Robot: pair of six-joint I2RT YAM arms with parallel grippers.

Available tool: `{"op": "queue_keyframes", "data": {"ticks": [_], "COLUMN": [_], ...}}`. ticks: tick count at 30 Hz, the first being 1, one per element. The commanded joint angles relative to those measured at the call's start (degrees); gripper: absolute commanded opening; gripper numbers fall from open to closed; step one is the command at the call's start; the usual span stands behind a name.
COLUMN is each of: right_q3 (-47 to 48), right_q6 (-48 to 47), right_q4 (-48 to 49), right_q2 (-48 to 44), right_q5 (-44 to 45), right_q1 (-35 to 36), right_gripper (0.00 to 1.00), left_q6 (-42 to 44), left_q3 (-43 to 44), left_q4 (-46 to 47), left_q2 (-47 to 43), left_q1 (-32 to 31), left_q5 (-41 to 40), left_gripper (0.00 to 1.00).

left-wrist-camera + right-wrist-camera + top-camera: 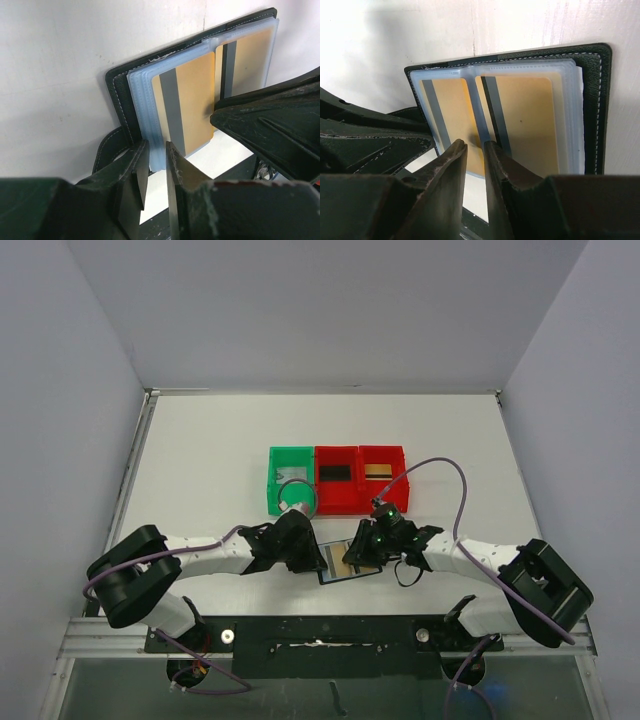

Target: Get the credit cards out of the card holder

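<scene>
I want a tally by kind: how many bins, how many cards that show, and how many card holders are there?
Bins: 3 (green bin, red bin, second red bin)
Cards: 5 (gold card and second gold card in the holder; black card and third gold card in the red bins; grey card in the green bin)
Card holder: 1
Total: 9

— Any print to read on the gold cards (525,120) in the card holder (592,100)?
— None; their faces show only plain grey stripes (496,117).
— And the bins (338,508)?
— No legible label or number on them either.
</scene>
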Motion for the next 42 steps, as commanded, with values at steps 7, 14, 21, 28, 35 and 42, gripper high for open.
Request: {"op": "queue_keyframes", "data": {"ticks": [7,14,21,28,35,42], "right_q3": [-2.0,-4.3,-2.1,1.1,-1.6,-5.8], "right_q6": [1.3,2.5,2.7,1.5,2.3,4.5], "right_q4": [8.6,11.9,3.5,-4.1,6.4,13.4], "right_q2": [-1.0,-2.3,-2.3,-2.4,-1.6,-7.9], "right_q5": [-5.3,-7.1,-0.4,4.9,-2.5,-6.8], "right_q1": [-0.5,-1.0,-0.9,0.6,0.9,-1.1], "right_gripper": [0.06,0.00,0.23,0.26,0.14,0.00], "left_q6": [1.9,2.9,4.1,4.6,5.0,5.7], "left_q3": [1.9,2.2,4.4,5.1,5.8,6.0], "left_q4": [-1.8,-3.2,-5.0,-5.7,-6.0,-9.2], "left_q2": [2.1,2.4,3.1,4.0,4.8,3.7], "left_q1": [-0.5,-0.8,-1.1,-1.6,-1.9,-1.9], "left_q5": [-1.4,-2.2,-2.8,-3.1,-3.0,-4.3], "left_gripper": [0.14,0.11,0.06,0.05,0.03,0.00]}}
